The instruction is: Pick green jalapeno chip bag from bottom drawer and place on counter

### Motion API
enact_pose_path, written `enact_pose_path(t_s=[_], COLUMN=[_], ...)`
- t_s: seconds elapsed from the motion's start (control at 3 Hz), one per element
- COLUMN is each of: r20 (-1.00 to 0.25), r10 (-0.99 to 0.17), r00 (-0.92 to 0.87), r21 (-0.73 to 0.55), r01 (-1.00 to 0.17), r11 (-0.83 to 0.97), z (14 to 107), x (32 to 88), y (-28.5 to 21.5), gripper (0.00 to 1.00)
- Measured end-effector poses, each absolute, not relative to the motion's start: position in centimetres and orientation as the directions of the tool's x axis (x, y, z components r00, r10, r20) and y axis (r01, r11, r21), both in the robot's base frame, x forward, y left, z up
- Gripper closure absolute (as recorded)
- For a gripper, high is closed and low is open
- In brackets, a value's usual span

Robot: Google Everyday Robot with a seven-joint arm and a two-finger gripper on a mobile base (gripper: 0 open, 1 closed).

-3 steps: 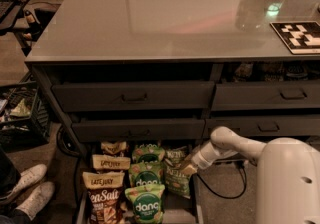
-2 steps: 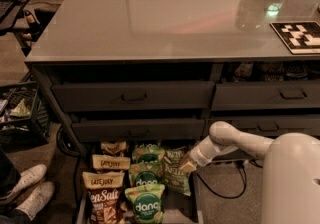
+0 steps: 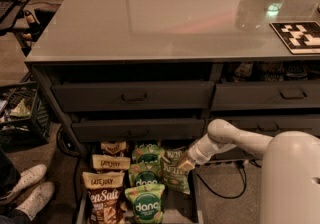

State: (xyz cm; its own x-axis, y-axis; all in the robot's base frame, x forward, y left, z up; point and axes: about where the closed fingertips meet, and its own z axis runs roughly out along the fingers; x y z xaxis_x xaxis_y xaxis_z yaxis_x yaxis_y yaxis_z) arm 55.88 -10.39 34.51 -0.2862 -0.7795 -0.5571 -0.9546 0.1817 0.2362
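Three rows of bags fill the bottom drawer, which stands pulled out nearest the camera. Brown-and-cream bags are on the far side from my arm, green dang bags run down the middle, and the green jalapeno chip bag is in the row nearest my arm, just beside the drawer's side edge. My claw sits at that bag's upper edge, touching it. It is clamped on the crinkly top.

To do this step well, I judge I should hold only the top seam and keep off the neighbouring dang bag. Then I should lift straight up before swinging away, so nothing catches the handled drawer fronts above. The bag looks flat and mid-green, with pale lettering across it. Beyond lies the glossy grey worktop, where the bag has to end up.
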Motion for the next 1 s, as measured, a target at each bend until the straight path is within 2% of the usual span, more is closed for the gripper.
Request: enact_pose_path(t_s=[1.0], r20=[-0.493], r10=[-0.814], r00=[-0.307], r21=[0.209], r01=[-0.95], r11=[0.232], z=[47.8], x=[53.9], y=[-8.9], gripper=[1.0])
